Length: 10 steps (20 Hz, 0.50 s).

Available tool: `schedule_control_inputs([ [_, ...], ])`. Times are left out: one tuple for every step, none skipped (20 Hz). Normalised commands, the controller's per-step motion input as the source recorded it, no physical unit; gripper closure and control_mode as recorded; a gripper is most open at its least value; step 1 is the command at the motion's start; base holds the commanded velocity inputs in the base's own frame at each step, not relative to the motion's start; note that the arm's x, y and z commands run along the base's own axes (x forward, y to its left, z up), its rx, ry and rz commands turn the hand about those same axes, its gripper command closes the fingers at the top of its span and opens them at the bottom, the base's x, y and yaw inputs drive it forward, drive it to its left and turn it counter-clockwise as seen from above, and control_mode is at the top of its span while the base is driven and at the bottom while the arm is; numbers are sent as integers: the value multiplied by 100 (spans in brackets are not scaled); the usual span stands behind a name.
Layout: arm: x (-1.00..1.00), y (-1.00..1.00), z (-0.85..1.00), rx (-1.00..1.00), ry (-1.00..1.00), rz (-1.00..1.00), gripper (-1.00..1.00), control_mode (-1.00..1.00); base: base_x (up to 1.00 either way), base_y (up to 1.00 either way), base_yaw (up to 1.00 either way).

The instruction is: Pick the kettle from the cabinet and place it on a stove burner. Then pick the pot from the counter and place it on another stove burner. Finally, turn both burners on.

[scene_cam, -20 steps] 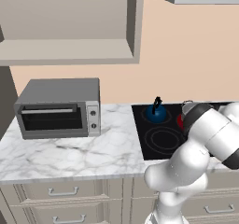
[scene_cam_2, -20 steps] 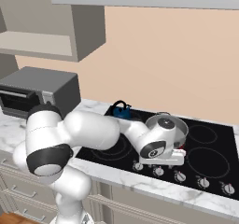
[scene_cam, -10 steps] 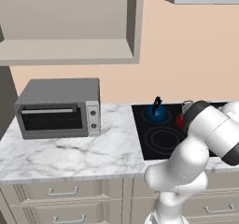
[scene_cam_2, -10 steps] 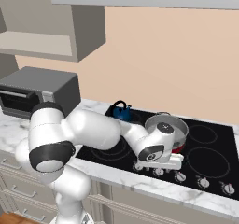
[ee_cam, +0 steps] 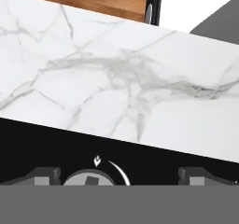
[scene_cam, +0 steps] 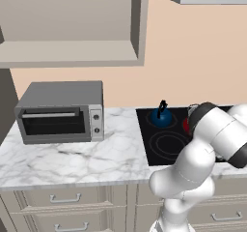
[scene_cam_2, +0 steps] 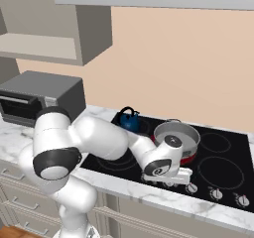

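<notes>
Burners on the black cooktop (scene_cam_2: 225, 148) are what I am after now: judging by how things lie, both vessels are placed and only the knobs remain. Going by size, I see the marble counter (scene_cam: 72, 158) at nine o'clock of the cooktop, with the toaster oven (scene_cam: 60, 111) on it below the open cabinet (scene_cam: 72, 52). The pot (scene_cam_2: 176, 135) sits on a burner that glows red beneath it, so I take that one as lit, and the kettle (scene_cam_2: 129, 120) stands at about ten o'clock from the pot on a rear burner showing no glow. My gripper (scene_cam_2: 171, 175) hangs low over the cooktop's front edge at six o'clock of the pot, jaws spread fully and holding nothing. In the hand view a knob (ee_cam: 88, 177) with a small flame mark lies between the fingertips (ee_cam: 44, 176). To do this well, I would centre the knob between the fingers, descend straight, close squarely on its ridge, then rotate the wrist smoothly without dragging sideways, first confirming that this knob serves the kettle's burner.
</notes>
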Motion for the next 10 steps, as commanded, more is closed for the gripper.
schedule_control_inputs([
  [24, 5, -11, 0, 0, -4, -100, -100, 0, 0, 0],
  [25, 1, -7, 0, 0, -3, -100, -100, 0, 0, 0],
  [25, 0, -5, 0, 0, -2, -100, -100, 0, 0, 0],
  [26, 0, -7, 0, 0, -2, -100, -100, 0, 0, 0],
  [25, 0, -6, 0, 0, -2, -100, -100, 0, 0, 0],
  [22, 0, -4, 0, 0, -3, -100, -100, 0, 0, 0],
  [19, 0, -4, 0, 0, -3, -100, -100, 0, 0, 0],
  [19, 0, -5, 0, 0, -3, -100, -100, 0, 0, 0],
  [19, 0, -5, 0, 0, -3, -100, -100, 0, 0, 0],
  [20, 3, -12, 0, 0, -3, -100, -100, 0, 0, 0],
])
